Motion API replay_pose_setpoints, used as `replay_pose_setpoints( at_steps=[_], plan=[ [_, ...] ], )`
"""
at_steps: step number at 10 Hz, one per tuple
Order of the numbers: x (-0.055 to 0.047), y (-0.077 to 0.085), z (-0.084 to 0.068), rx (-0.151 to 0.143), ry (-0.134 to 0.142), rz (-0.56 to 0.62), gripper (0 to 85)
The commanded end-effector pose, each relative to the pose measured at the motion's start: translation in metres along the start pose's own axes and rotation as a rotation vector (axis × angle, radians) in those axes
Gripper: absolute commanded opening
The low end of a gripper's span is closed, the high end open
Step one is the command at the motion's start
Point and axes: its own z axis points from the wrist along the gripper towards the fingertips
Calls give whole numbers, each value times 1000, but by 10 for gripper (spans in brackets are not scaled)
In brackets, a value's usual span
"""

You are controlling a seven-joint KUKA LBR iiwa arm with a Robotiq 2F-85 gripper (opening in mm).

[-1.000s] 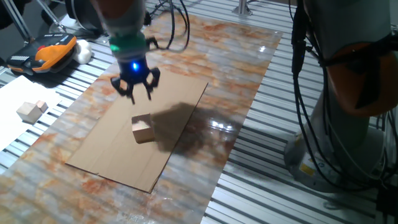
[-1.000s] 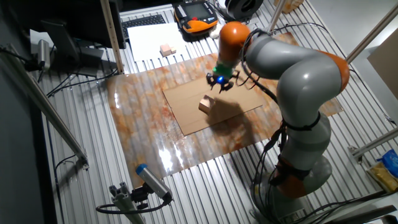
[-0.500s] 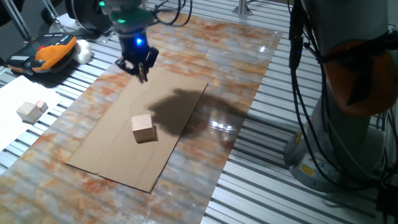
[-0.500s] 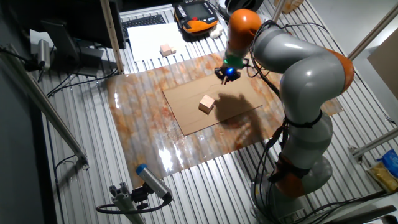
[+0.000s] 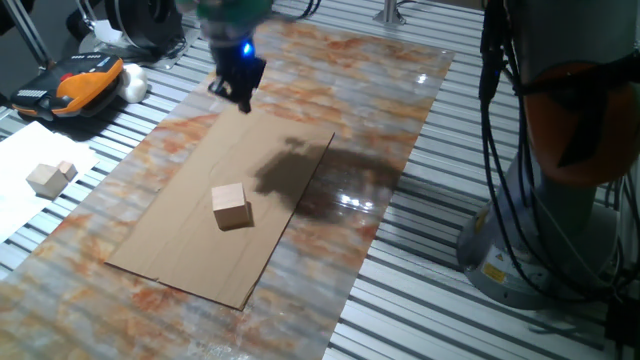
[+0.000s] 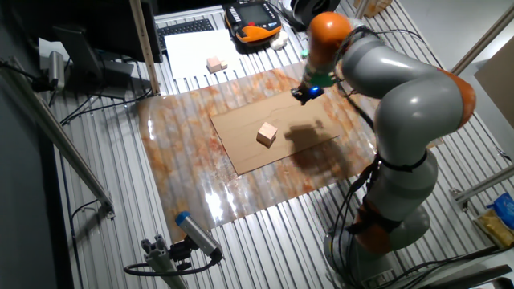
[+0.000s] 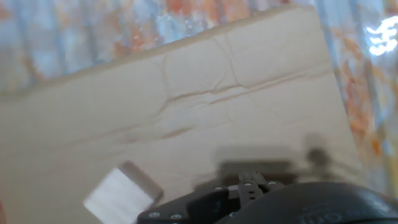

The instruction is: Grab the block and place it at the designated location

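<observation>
Right now your two-finger gripper (image 5: 240,92) hangs in the air above the far edge of the large flat brown cardboard sheet (image 5: 170,235), well apart from the small light-tan wooden cube (image 5: 231,206), and it carries nothing. The fingers look drawn close together in the fixed views, and they are fully closed.

The cube sits upright near the middle of the sheet, free on all sides, plain-faced with crisp edges, slightly turned against the sheet's long side. In the hand view it shows only as a pale smear at the lower left (image 7: 119,191).

The small dark dot that marks the target is not visible in any view, so you cannot confirm whether the cube rests on it or beside it. That is the main risk: judging the placement wrongly. A second risk is a descent with the fingers unopened, which would knock the light cube aside.
</observation>
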Motion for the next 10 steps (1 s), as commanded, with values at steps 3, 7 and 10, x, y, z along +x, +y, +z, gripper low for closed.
replay_pose_setpoints(
  at_steps=[3, 7, 10],
  plan=[
    [8, 8, -4, -5, 2, -151, 0],
    [22, 29, -3, 9, -1, -77, 0],
    [21, 30, -2, 14, -3, -58, 0]
  ],
)
